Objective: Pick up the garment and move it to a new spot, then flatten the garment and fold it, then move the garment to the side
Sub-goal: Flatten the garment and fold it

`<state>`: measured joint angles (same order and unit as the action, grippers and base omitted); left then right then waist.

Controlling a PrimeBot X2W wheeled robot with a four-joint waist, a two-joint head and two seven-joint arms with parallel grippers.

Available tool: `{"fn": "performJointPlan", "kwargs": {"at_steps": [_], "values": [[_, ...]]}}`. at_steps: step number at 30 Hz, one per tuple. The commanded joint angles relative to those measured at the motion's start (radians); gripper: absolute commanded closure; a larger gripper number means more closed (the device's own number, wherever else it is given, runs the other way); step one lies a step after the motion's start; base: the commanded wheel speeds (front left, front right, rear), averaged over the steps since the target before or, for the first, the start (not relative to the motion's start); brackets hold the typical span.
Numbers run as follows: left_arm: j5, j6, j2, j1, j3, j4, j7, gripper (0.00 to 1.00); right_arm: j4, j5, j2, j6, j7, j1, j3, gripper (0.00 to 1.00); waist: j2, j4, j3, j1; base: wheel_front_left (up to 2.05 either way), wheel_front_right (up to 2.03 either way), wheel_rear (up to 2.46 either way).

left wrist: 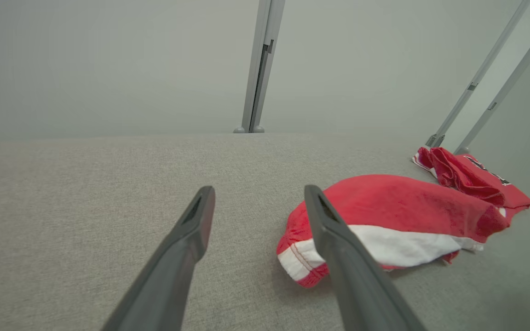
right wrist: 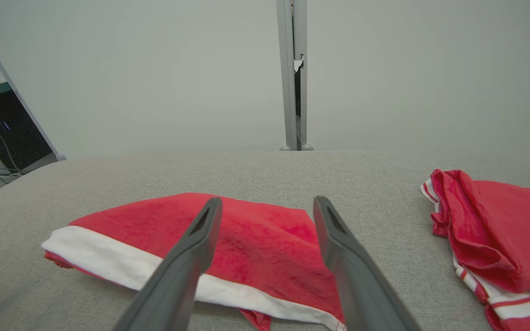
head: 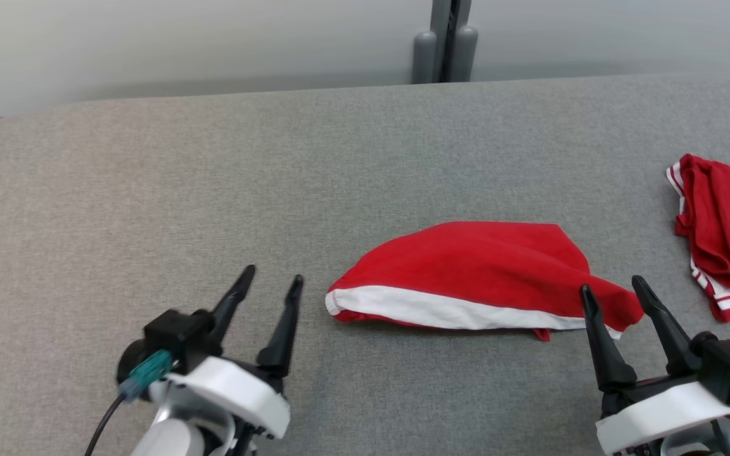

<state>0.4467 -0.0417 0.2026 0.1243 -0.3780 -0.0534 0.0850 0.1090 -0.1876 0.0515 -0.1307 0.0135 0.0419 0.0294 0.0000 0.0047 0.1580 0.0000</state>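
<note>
Grey surface (head: pixel 149 190) holds the red garment (head: pixel 466 266) at lower middle. Left fingers (head: pixel 284 323) sit lower left, right fingers (head: pixel 597 335) lower right by its corner, both pairs spread wide, pointing up, holding nothing.

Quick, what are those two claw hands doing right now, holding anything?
Left gripper: open, holding nothing.
Right gripper: open, holding nothing.

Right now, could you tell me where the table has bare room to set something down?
The left half of the table is bare, from the left gripper to the far edge, as is the strip behind the red garment. The right is crowded: right gripper, then a second red garment.
</note>
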Motion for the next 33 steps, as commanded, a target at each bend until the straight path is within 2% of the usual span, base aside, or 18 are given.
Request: {"fn": "performJointPlan", "kwargs": {"at_steps": [1,7,12,21,22,26,33], "values": [[0.015,0.012,-0.007,0.026,-0.007,-0.01,-0.011,0.0,0.001,-0.007,0.002,0.0,0.0,-0.015,0.001,0.0,0.0,-0.011,0.011,0.0,0.0,0.0,0.0],[0.079,0.063,-0.054,0.106,-0.044,-0.126,-0.1,0.0,-0.01,-0.011,0.002,0.0,0.007,-0.038,0.015,0.0,0.0,-0.054,0.05,0.0,0.0,0.0,0.0],[0.122,0.088,-0.072,0.137,-0.051,-0.24,-0.152,0.0,-0.02,-0.02,0.002,0.0,0.02,-0.047,0.016,0.0,0.0,-0.085,0.075,0.0,0.0,0.0,0.0],[0.131,0.118,-0.086,0.163,-0.091,-0.343,-0.164,0.02,-0.039,-0.031,0.001,0.0,0.039,-0.057,0.014,0.0,0.0,-0.101,0.097,0.0,0.0,0.0,0.0],[0.125,0.12,-0.084,0.169,-0.093,-0.35,-0.152,1.0,-0.041,-0.034,0.001,0.0,0.042,-0.063,0.014,0.0,0.0,-0.101,0.1,0.0,0.0,0.0,0.0],[0.108,0.109,-0.063,0.175,-0.084,-0.342,-0.111,1.0,-0.044,-0.035,0.001,0.0,0.045,-0.067,0.007,0.0,0.0,-0.094,0.103,0.0,0.0,0.0,0.0],[0.07,0.053,0.001,0.128,-0.054,-0.268,-0.065,1.0,-0.049,-0.038,0.001,0.0,0.048,-0.063,-0.005,0.0,0.0,-0.075,0.102,0.0,0.0,0.0,0.0]]}}
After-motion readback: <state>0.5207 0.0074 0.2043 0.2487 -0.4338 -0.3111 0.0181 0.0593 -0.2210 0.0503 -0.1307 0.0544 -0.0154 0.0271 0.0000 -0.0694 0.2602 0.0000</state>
